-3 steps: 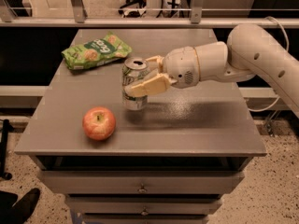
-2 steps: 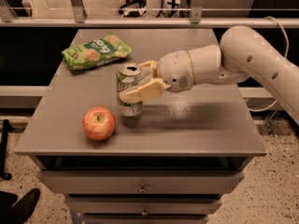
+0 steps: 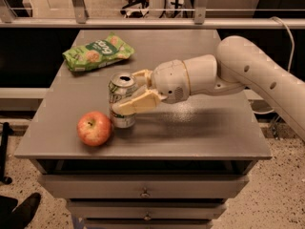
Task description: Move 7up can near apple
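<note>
At the near edge, under the grey worktop (image 3: 200, 142), a cabinet front shows two drawer knobs (image 3: 145, 193), one above the other.

On the worktop lie three things: one apple, one can and one bag. Nearest is the apple (image 3: 94, 128), red with yellowish patches and its stem dimple up, sitting near the left front corner. Just right of it and slightly farther back stands the can (image 3: 122, 100), upright with its opened top showing, on the surface. The gap between can and apple is very small, and whether they touch cannot be told.

One hand (image 3: 126, 93) is opening around the can from the right. One cream finger (image 3: 138, 104) crosses the near side of the can and the other (image 3: 141, 75) lies along its far side, so the can sits loose between the two. A single cream arm (image 3: 248, 75) reaches in from the right edge, passing over the right half of the worktop, where its shadow falls.

Farther back, near the far left corner and well apart from the can, lies the green bag (image 3: 97, 51), flat.

Beyond the worktop a rail (image 3: 152, 23) runs across from left to right.
</note>
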You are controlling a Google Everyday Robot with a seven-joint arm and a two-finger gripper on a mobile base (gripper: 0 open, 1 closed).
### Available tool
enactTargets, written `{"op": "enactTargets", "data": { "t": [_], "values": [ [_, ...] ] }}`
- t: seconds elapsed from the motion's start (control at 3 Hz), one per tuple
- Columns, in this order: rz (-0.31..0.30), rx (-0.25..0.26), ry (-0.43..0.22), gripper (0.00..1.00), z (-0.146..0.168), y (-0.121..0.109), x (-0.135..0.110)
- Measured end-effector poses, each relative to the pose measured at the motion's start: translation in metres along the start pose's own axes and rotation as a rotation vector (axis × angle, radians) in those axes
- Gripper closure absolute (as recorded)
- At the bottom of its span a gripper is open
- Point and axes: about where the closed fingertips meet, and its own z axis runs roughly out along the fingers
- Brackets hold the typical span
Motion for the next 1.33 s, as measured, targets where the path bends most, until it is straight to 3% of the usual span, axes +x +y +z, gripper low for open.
{"op": "enactTargets", "data": {
  "t": [0.67, 1.33],
  "values": [
    [-0.010, 0.011, -0.009, 0.02, 0.004, 0.004, 0.009],
    [-0.006, 0.069, 0.038, 0.00, -0.016, -0.006, 0.027]
  ]
}}
